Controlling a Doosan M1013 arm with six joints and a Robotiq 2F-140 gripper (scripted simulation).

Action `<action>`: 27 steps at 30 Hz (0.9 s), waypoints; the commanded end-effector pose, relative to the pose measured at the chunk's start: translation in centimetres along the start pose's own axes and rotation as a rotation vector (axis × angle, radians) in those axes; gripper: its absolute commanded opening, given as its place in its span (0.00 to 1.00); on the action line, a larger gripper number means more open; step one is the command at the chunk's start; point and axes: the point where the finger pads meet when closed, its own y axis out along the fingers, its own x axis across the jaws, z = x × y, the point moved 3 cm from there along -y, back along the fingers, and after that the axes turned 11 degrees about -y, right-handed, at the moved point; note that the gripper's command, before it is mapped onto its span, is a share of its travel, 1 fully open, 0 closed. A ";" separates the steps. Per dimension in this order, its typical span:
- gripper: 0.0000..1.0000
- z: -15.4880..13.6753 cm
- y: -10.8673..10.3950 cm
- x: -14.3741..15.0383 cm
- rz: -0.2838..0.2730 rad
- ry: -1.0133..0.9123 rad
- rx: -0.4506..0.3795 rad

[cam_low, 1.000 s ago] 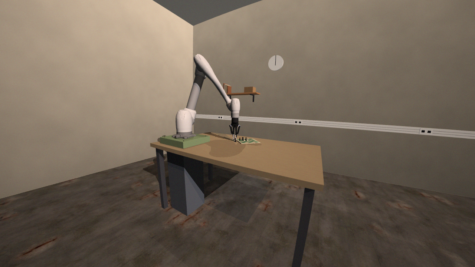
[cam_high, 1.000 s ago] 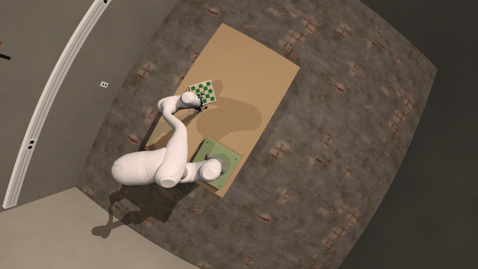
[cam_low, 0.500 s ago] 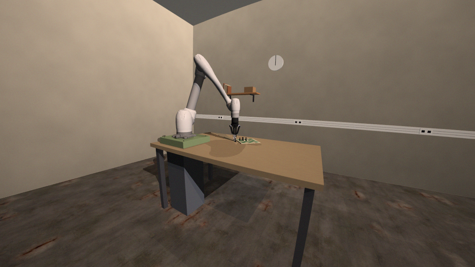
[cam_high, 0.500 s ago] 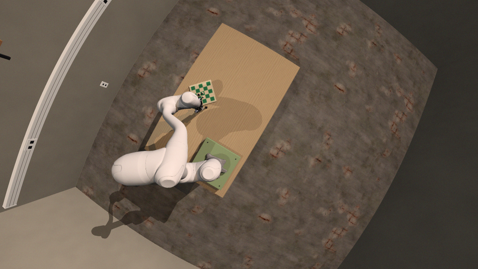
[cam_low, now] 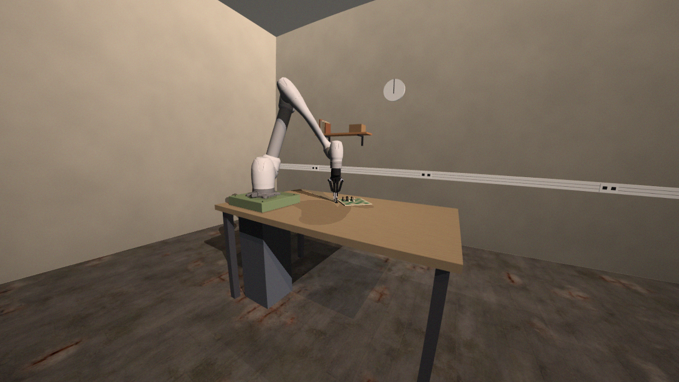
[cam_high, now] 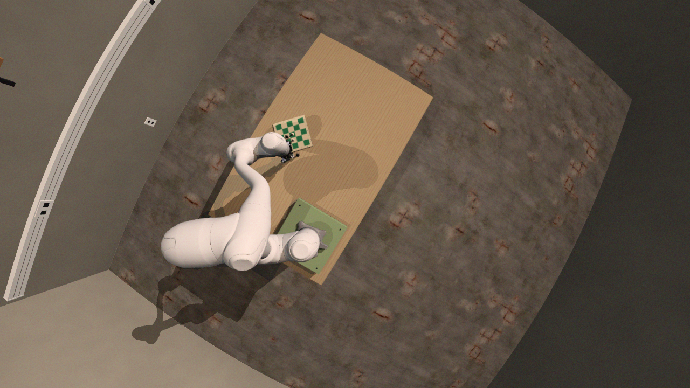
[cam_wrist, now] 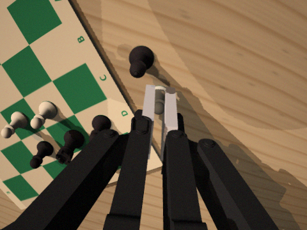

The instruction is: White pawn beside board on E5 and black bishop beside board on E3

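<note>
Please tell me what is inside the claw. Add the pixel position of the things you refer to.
Between the claw's fingertips stands the white pawn (cam_wrist: 159, 107), base and head visible; its sides are covered by the fingers.

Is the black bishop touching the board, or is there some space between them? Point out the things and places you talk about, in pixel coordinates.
Apart. The wrist view shows a strip of the wooden table top (cam_high: 357, 87) (cam_low: 398, 225) (cam_wrist: 224, 48) between the black bishop (cam_high: 297, 154) (cam_low: 336, 201) (cam_wrist: 141, 58) and the board (cam_high: 303, 131) (cam_low: 362, 202) (cam_wrist: 48, 61).

Blk claw w/ pale-grey pads, grn-and-cream chequered board (grn letters too), tan wood-grain table.
</note>
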 end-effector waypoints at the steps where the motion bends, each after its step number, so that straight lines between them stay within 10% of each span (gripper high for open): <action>1: 0.00 0.2 0.4 0.3 -0.005 0.000 0.001; 20: 0.00 0.2 -1.0 0.3 -0.005 0.000 0.001; 27: 0.00 0.2 -5.9 0.3 -0.005 0.000 0.001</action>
